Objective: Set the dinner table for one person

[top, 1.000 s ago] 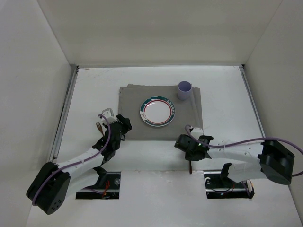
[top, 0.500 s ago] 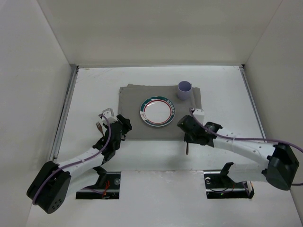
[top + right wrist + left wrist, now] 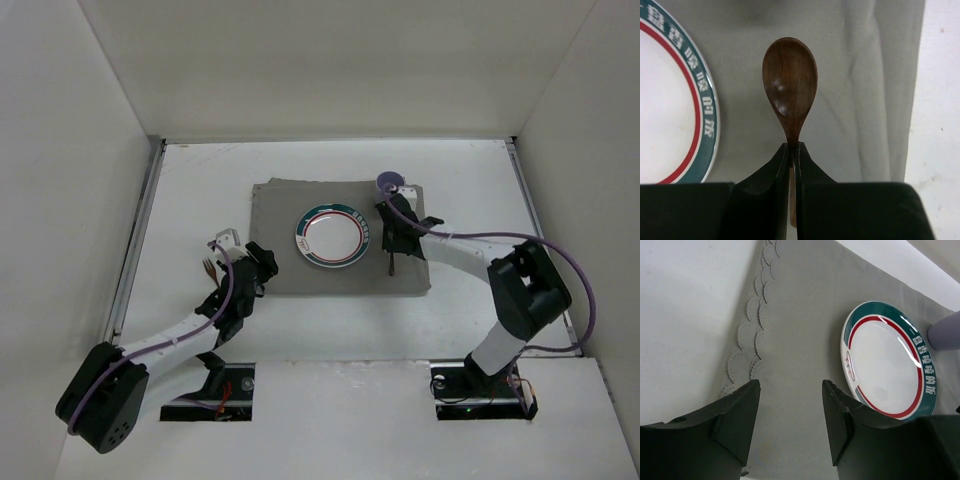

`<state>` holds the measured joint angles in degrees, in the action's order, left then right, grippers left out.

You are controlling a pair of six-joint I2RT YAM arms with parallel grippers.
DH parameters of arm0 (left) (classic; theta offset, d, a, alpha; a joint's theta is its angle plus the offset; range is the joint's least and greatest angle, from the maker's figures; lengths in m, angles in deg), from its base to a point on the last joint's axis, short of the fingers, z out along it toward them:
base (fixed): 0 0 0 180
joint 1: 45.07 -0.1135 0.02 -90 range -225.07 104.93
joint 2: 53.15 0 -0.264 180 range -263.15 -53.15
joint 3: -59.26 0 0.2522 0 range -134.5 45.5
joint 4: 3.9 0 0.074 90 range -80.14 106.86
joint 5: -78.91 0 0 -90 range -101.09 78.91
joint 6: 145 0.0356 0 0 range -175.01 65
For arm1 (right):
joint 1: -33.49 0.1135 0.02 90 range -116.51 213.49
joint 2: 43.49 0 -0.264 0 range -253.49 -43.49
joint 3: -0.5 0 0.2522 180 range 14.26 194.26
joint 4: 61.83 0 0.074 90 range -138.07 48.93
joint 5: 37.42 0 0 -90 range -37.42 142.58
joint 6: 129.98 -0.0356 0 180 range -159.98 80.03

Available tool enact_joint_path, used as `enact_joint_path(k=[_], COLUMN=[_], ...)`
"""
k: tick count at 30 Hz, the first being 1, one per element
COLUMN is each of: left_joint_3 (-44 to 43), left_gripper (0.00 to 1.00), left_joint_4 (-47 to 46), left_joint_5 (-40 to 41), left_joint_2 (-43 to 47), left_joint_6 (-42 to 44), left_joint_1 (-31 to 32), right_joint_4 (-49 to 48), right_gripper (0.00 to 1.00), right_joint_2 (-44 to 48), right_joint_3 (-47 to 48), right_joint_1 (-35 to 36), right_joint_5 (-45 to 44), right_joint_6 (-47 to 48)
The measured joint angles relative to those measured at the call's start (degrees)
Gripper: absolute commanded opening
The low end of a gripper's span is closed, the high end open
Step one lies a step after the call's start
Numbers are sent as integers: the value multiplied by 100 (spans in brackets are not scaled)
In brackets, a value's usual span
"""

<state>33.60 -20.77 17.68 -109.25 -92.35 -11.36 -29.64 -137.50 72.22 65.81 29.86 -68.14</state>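
The white dinner table [image 3: 200,190] carries a grey placemat [image 3: 280,210] with a green-and-red-rimmed plate [image 3: 334,237] on it. A purple cup [image 3: 389,183] stands at the mat's far right corner, partly behind my right arm. My right gripper [image 3: 394,240] is shut on a brown wooden spoon [image 3: 391,263], held over the mat just right of the plate. In the right wrist view the jaws [image 3: 794,148] pinch the spoon [image 3: 790,82] at its neck, with the plate [image 3: 675,100] to the left. My left gripper [image 3: 258,262] is open and empty over the mat's left edge, as the left wrist view [image 3: 790,390] shows.
A small brown utensil [image 3: 208,265] lies on the table left of my left arm. White walls enclose the table on three sides. The mat [image 3: 865,75] has a fold along its right side. The plate [image 3: 887,365] and cup [image 3: 945,332] show in the left wrist view.
My right arm has swung from near the front edge up to the mat, carrying the spoon to just right of the plate. The left arm has not moved.
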Motion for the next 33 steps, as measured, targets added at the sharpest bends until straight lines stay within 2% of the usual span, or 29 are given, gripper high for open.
enact_joint_path(k=[4,9,12,16,20,22,25,27,31,33], left_joint_3=[-2,-7,-13,-42,-190,-348,-660,-894,-1217,-1252], left_gripper=[50,50,50,49,46,43,39,36,28,26], left_joint_4=[4,4,2,4,273,588,1224,1722,2723,3254], left_joint_5=[15,66,146,240,348,433,511,553,610,656], left_joint_2=[-190,-391,-411,-442,-435,-372,-203,-87,201,452], left_joint_6=[0,15,57,101,116,109,50,-48,-214,-260], left_joint_1=[-4,0,7,11,11,22,-2,-55,-376,-627], right_joint_4=[-203,-431,-564,-695,-719,-765,-1064,-1425,-2315,-2583], right_gripper=[11,22,33,37,46,54,57,53,12,7], right_joint_2=[-291,-363,-361,-269,260,789,1843,2531,3526,3711], right_joint_3=[39,48,42,-52,-352,-584,-1064,-1410,-2190,-2487], right_joint_1=[-98,-144,-151,-151,-151,-149,-105,-11,444,658], right_joint_5=[133,271,326,376,378,343,227,131,-31,-90], right_joint_6=[203,299,297,289,240,197,111,35,-83,-164])
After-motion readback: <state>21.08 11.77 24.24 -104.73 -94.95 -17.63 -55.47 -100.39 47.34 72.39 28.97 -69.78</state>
